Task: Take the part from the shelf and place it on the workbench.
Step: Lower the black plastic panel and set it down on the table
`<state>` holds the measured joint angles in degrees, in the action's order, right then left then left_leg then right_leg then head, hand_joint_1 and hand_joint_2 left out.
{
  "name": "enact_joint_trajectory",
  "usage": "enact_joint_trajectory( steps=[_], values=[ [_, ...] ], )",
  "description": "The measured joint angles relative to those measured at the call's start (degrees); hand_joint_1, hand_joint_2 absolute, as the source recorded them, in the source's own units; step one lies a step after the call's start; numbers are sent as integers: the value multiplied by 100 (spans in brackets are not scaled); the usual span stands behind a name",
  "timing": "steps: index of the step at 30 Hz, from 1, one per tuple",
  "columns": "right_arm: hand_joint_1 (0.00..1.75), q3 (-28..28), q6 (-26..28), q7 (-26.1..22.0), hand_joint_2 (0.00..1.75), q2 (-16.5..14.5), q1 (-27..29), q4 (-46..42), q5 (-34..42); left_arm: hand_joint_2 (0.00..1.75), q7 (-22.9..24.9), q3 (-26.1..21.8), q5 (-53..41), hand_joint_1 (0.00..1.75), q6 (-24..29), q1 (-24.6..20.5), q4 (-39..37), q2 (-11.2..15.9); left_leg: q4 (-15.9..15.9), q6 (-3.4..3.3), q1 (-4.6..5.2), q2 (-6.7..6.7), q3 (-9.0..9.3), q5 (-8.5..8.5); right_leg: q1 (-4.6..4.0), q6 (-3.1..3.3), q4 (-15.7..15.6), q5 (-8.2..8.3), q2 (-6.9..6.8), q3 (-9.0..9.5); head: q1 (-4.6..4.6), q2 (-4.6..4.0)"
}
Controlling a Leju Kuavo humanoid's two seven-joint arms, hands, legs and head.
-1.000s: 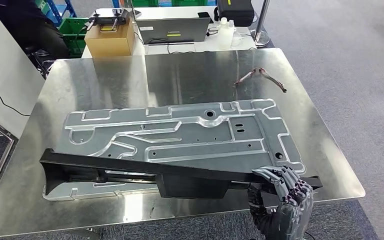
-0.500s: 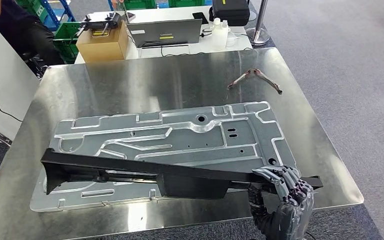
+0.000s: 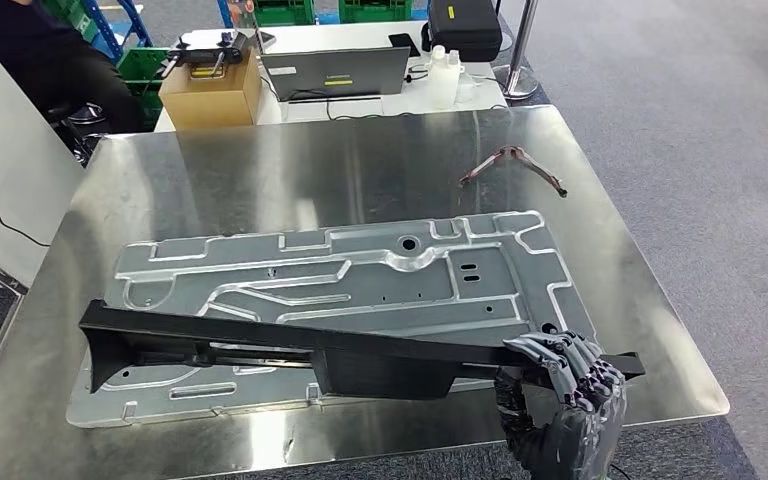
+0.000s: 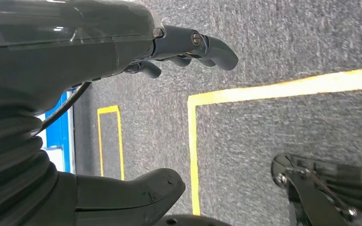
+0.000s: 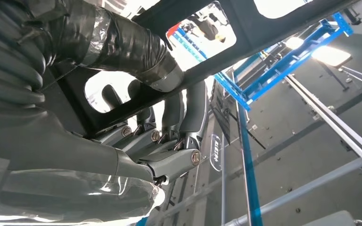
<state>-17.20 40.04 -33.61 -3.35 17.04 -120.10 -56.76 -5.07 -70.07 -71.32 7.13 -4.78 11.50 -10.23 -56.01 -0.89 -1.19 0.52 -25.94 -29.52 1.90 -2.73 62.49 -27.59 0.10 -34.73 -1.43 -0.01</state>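
One workbench: a polished steel workbench [image 3: 260,180] spans the head view, with grey carpet around it.
Metal panel: a large stamped aluminium panel [image 3: 360,275] lies flat on the workbench, ribs facing up.
Part: a long black part [image 3: 290,345] stretches across the near edge of the panel, tilted, wide end toward the robot's left; whether it touches the panel is hard to tell.
Right hand: the right hand [image 3: 560,385] grips the part at its narrow end, fingers [image 5: 188,113] wrapped over the black frame.
Left hand: the left hand [image 4: 136,108] hangs over carpet with yellow floor lines, fingers apart and holding nothing.
Cardboard box: a cardboard box [image 3: 210,95] sits on a white table beyond the workbench.
Laptop: a laptop [image 3: 335,72] stands beside the box.
Small bracket: a thin bent bracket [image 3: 512,165] lies on the workbench, apart from the panel.
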Motion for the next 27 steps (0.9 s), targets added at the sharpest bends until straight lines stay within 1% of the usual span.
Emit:
enact_joint_trajectory(
  steps=[1,2,3,4,5,6,7,8,9,10,11,12,13,14,15,16,17,19,21,22,23,25,26,27],
  values=[
    [175,0,0,0,175,1,-1,2,1,175,0,0,0,0,0,-4,0,-1,-22,44,-4,2,5,-28,-10,31,-236,53,2,100,1,0],
    [175,0,-1,1,175,1,1,4,1,175,0,0,0,0,0,-9,0,1,-38,90,1,1,-3,-56,-24,85,-338,58,8,135,1,-1],
    [175,0,-1,2,175,1,5,7,1,175,0,0,0,0,0,-14,0,3,-62,128,5,0,-3,-70,-47,153,-329,26,14,119,2,-1],
    [175,0,-1,2,175,1,7,7,2,175,0,0,0,0,0,-17,0,3,-80,164,3,-1,-5,-82,-54,225,-321,47,17,120,3,0],
    [175,0,-2,2,175,-2,9,5,1,175,0,0,0,0,0,-19,0,3,-119,193,-4,-5,-2,-106,-54,273,-326,67,17,135,2,-1],
    [175,0,-2,1,175,-4,6,3,1,175,0,0,0,0,0,-23,0,3,-226,210,-14,-9,-29,-160,-55,312,-335,58,12,156,2,-1],
    [175,0,-2,0,175,-6,3,1,1,175,0,0,0,0,0,-29,0,3,-410,222,-21,-14,-120,-265,-55,347,-342,50,4,179,2,-1],
    [175,0,-2,0,175,-8,2,-2,0,175,0,0,0,0,0,-34,0,3,-722,231,-23,-18,-288,-423,-60,373,-350,37,-9,193,2,-1],
    [175,0,-2,-1,175,-8,1,-3,0,175,0,0,0,0,0,-38,0,2,-1109,239,-23,-20,-509,-598,-72,395,-349,24,-16,197,3,-1],
    [175,0,-2,-1,175,-8,2,-2,0,175,0,0,0,0,0,-35,0,2,-1482,244,-22,-20,-741,-736,-89,413,-347,12,-20,199,2,-1],
    [175,0,-2,-1,175,-8,3,-2,0,175,1,0,0,0,0,-29,0,1,-1738,241,-21,-20,-925,-789,-109,427,-345,-1,-20,207,2,-1],
    [175,0,-2,-1,175,-8,3,-1,0,175,1,-1,0,0,0,-20,0,1,-1788,226,-17,-20,-1014,-721,-128,436,-342,-15,-15,222,2,0],
    [175,0,-2,-1,175,-8,3,-1,0,175,1,-1,0,0,0,-12,0,2,-1613,193,-8,-20,-996,-531,-145,441,-340,-31,-10,249,2,0],
    [175,0,-2,-1,175,-8,3,-2,0,175,1,-1,0,0,0,-9,0,2,-1258,143,9,-20,-887,-260,-159,440,-340,-50,-7,283,3,0],
    [175,0,-2,-1,175,-8,3,-2,0,175,0,-1,0,0,0,-9,0,6,-884,86,31,-25,-753,-32,-163,435,-347,-66,-7,313,2,0],
    [175,0,-2,-1,175,-8,1,-2,0,175,0,0,0,0,1,-14,0,12,-572,39,64,-31,-657,78,-164,421,-351,-76,-8,332,2,0],
    [175,0,-2,-1,175,-8,-1,-2,0,175,0,0,0,0,1,-20,0,17,-387,3,95,-34,-598,117,-160,397,-355,-81,-13,333,1,0],
    [175,0,-1,-1,175,-9,-3,-2,0,175,1,0,0,0,1,-18,0,25,-281,-36,129,-34,-598,110,-158,322,-309,-55,-18,330,2,0],
    [175,0,0,-2,175,-7,-3,-2,0,175,1,-1,-1,0,0,1,0,19,-219,-82,100,-38,-543,226,-158,256,-200,-91,-18,326,2,0],
    [175,0,1,-2,175,-5,-6,-3,1,175,1,-2,-2,0,1,2,0,16,-200,-105,84,-41,-512,246,-156,235,-64,-194,-15,272,1,0],
    [175,0,1,-2,175,-4,-8,-3,1,175,0,-2,-2,0,1,-4,0,13,-186,-127,76,-45,-495,265,-147,218,165,-356,-14,168,1,-1],
    [175,0,1,-1,175,-3,-7,-3,1,175,0,-2,-1,0,2,-18,0,14,-189,-148,83,-45,-510,276,-128,181,824,-722,-11,-167,0,-1],
    [175,0,1,-1,175,-2,-4,-3,0,175,0,-2,-1,0,2,-19,0,14,-193,-148,86,-44,-517,276,-119,165,1073,-817,-11,-307,1,-1],
    [175,0,1,-1,175,-2,-3,-3,0,175,0,-2,0,0,1,-16,0,13,-197,-144,87,-44,-520,274,-109,148,1157,-807,-12,-375,1,-1]
  ],
)
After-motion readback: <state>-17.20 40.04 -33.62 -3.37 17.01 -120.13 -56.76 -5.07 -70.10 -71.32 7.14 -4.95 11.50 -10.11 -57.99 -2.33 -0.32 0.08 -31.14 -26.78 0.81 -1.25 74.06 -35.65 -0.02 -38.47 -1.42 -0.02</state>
